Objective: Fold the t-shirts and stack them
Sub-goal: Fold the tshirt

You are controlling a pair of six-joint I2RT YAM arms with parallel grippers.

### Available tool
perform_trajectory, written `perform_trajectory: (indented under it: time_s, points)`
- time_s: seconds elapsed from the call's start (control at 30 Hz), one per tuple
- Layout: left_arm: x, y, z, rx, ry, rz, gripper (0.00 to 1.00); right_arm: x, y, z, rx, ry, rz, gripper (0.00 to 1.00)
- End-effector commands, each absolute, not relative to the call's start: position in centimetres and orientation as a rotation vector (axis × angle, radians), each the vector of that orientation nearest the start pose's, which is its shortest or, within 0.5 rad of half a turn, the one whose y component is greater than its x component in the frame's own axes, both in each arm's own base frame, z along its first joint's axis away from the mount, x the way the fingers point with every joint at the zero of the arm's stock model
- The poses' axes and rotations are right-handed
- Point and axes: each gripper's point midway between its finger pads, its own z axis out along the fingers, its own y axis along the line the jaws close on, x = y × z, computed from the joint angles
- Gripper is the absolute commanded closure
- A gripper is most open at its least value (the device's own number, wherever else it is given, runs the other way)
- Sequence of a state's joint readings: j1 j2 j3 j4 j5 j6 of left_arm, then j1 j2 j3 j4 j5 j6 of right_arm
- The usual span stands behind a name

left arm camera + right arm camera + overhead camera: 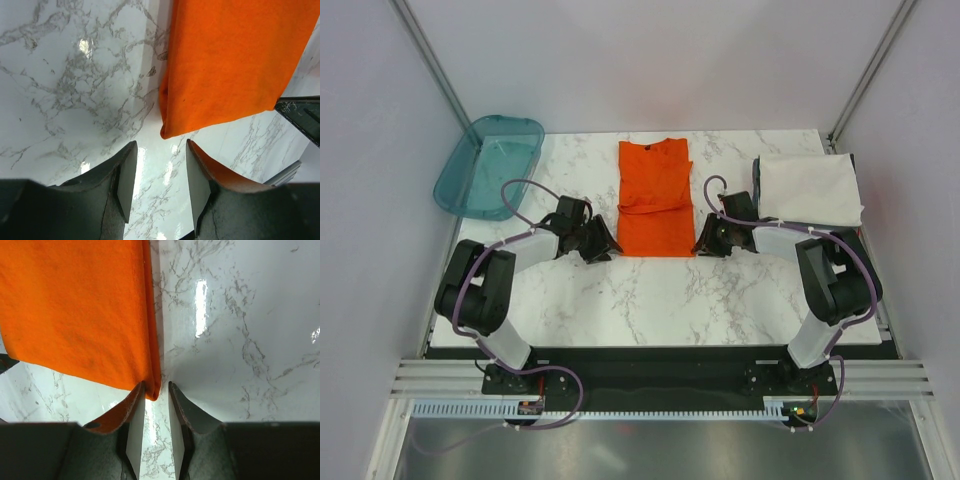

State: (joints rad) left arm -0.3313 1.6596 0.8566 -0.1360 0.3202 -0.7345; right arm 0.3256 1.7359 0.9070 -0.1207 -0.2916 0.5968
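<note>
Where the right arm (785, 238) crosses, the white t-shirt (810, 185) is hidden.

orange t-shirt (230, 60): cut off by the top edge in both wrist views.
white t-shirt (810, 185): near edge hidden behind the right arm (830, 275).

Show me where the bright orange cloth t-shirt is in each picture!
Top external: the bright orange cloth t-shirt lies flat in the middle of the table.
Left wrist: upper right, its corner just beyond the left gripper.
Right wrist: upper left, its corner at the tip of the right gripper.
Shared landmark: the white grey-veined marble tabletop under it in all three.
</note>
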Motion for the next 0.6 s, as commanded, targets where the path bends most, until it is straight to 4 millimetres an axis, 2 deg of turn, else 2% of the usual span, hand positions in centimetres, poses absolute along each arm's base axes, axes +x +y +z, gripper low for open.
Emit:
perform_trajectory:
  time_s: [0.0, 0.37, 0.57]
  points:
    - [32.8, -20.2, 3.7, -0.333, 2.581, -0.842, 0.50, 33.7, 19.5, 2.7, 0.192, 2.589, 0.748, 0.67]
    - [33.5, -20.6, 3.1, -0.337, 2.587, -0.838, 0.50, 33.7, 19.9, 4.0, 0.178, 2.548, 0.793, 0.60]
    - [33.6, -21.6, 2.7, -0.326, 2.596, -0.854, 0.61, 33.7, 20.2, 3.0, 0.185, 2.568, 0.802, 0.62]
